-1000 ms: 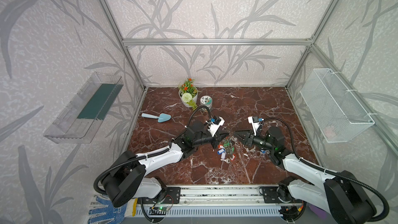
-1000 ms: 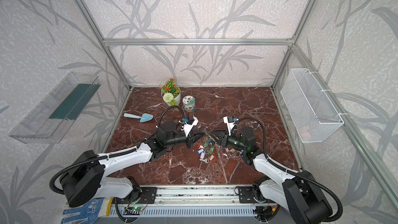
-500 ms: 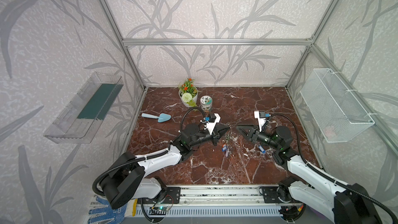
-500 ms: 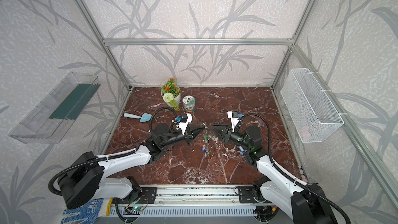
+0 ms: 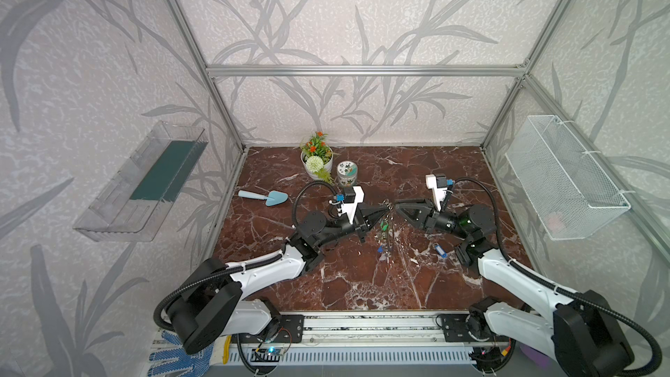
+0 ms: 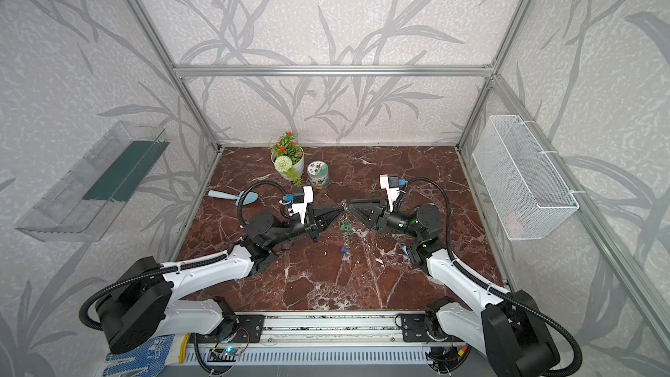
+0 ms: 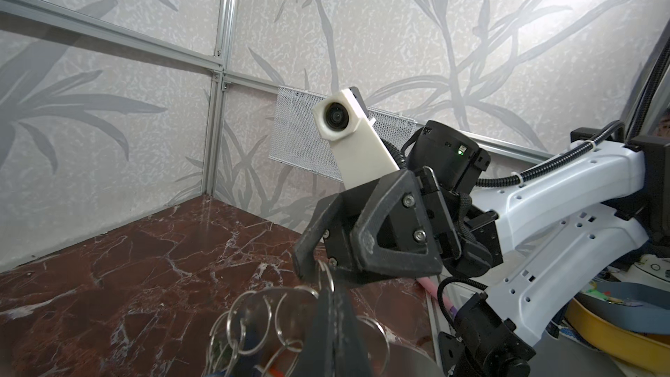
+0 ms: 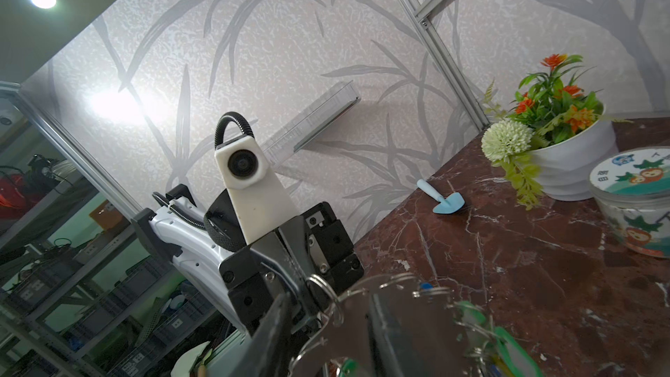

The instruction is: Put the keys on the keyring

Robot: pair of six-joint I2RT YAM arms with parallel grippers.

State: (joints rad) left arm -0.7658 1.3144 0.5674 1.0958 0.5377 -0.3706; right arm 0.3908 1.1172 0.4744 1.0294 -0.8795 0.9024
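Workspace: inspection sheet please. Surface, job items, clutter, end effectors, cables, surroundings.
surface: red marble table.
job's things: keyring held up between the arms, keys dangling below; one blue key loose on the table.
clutter: flower pot, jar, trowel at the back.
end effectors: left end effector shut on the keyring; right end effector jaws parted around its plate, grip unclear.
cables: hoses arch over both wrists; no snag seen.
surroundings: wire basket right wall, shelf left wall.
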